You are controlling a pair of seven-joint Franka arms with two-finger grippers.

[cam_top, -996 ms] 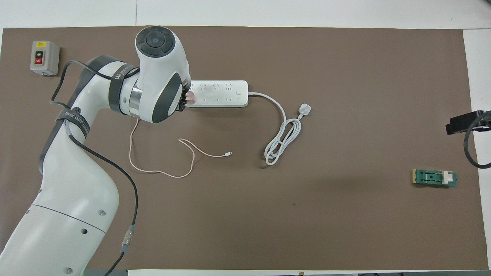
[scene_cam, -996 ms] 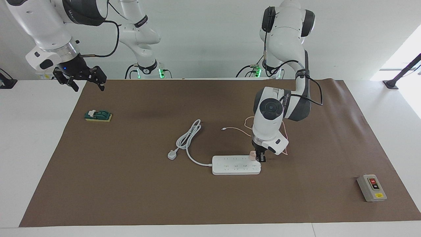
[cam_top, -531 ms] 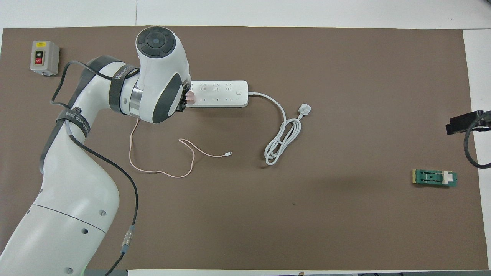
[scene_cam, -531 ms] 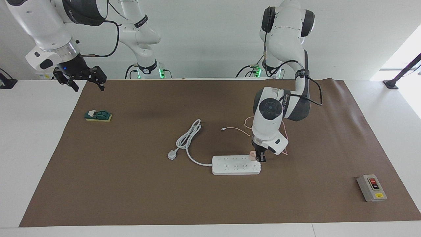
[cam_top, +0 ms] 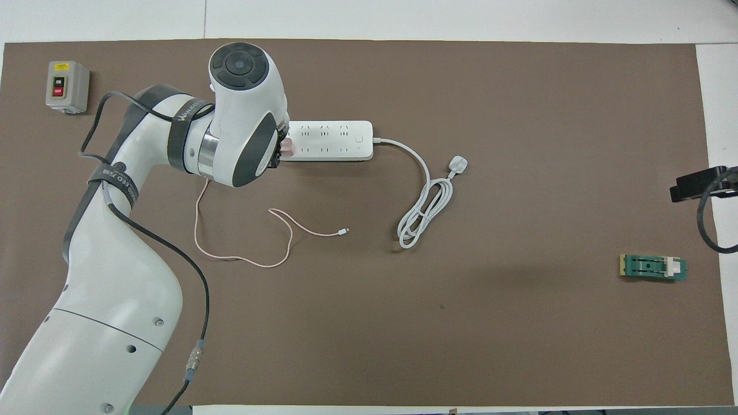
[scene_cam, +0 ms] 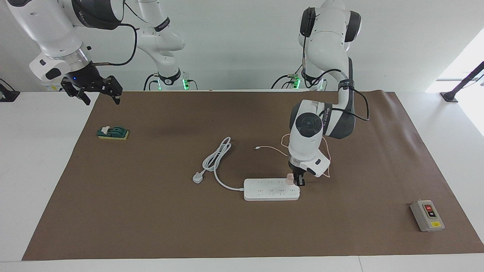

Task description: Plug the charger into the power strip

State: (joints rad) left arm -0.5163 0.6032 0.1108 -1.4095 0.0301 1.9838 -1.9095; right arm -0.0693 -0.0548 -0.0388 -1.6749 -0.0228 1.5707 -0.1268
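Observation:
The power strip (scene_cam: 271, 189) (cam_top: 328, 140), a flat white bar, lies mid-table. My left gripper (scene_cam: 296, 180) points straight down at its end toward the left arm's side, shut on the charger (scene_cam: 289, 178) (cam_top: 287, 148), a small pale-pink cube. The cube rests on the strip's socket row nearer to the robots, with its prongs hidden. Its thin pink cable (scene_cam: 270, 148) (cam_top: 242, 259) trails loose on the mat, nearer to the robots than the strip. In the overhead view the left wrist covers most of that gripper. My right gripper (scene_cam: 99, 90) (cam_top: 700, 183) waits open, raised over the mat's edge at the right arm's end.
The strip's thick white cord (scene_cam: 217, 156) (cam_top: 424, 213) coils beside it and ends in a white three-pin plug (scene_cam: 197, 177) (cam_top: 457, 166). A grey button box (scene_cam: 427, 215) (cam_top: 67, 86) sits farther from the robots at the left arm's end. A green switch block (scene_cam: 112, 132) (cam_top: 653, 267) lies below the right gripper.
The left arm's wrist has shifted slightly over the strip's end, with the charger still in its grip at the same socket. The right arm has not moved.

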